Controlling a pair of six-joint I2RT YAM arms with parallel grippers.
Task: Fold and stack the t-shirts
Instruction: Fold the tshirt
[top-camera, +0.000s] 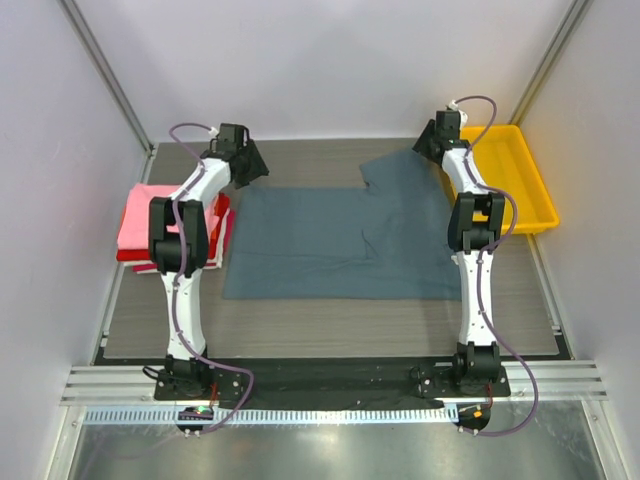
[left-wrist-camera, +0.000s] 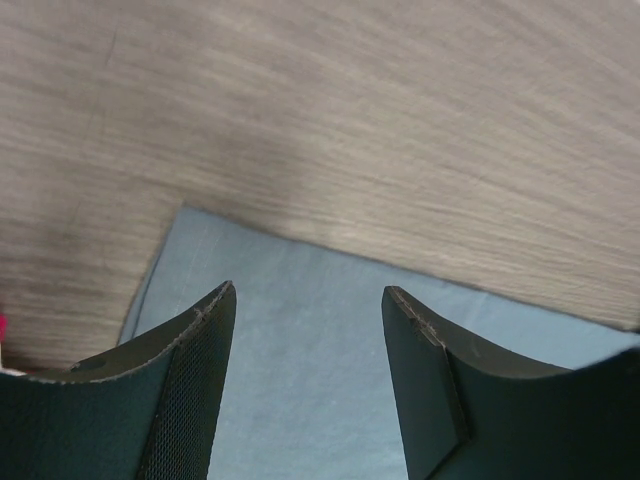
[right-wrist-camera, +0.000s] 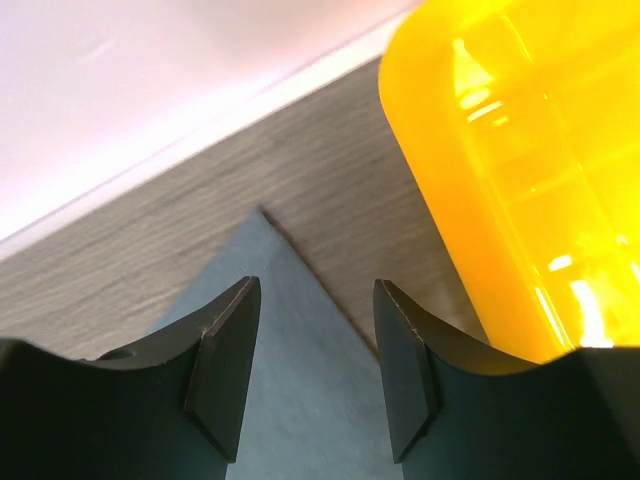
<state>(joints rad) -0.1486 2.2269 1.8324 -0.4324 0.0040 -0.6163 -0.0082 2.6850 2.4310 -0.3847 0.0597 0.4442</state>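
The slate blue-grey t-shirt (top-camera: 345, 240) lies spread flat on the table's middle. My left gripper (top-camera: 248, 165) is open and empty above the shirt's far left corner; the cloth shows between its fingers in the left wrist view (left-wrist-camera: 310, 350). My right gripper (top-camera: 432, 143) is open and empty above the shirt's far right corner, a pointed tip of cloth in the right wrist view (right-wrist-camera: 300, 330). A stack of folded shirts, pink (top-camera: 145, 218) on top with red (top-camera: 222, 222) and white under it, sits at the left.
The yellow plastic tray (top-camera: 512, 175) stands at the far right, close beside my right gripper, and shows in the right wrist view (right-wrist-camera: 520, 170). White walls enclose the back and both sides. The wooden tabletop (top-camera: 330, 325) runs to the near rail.
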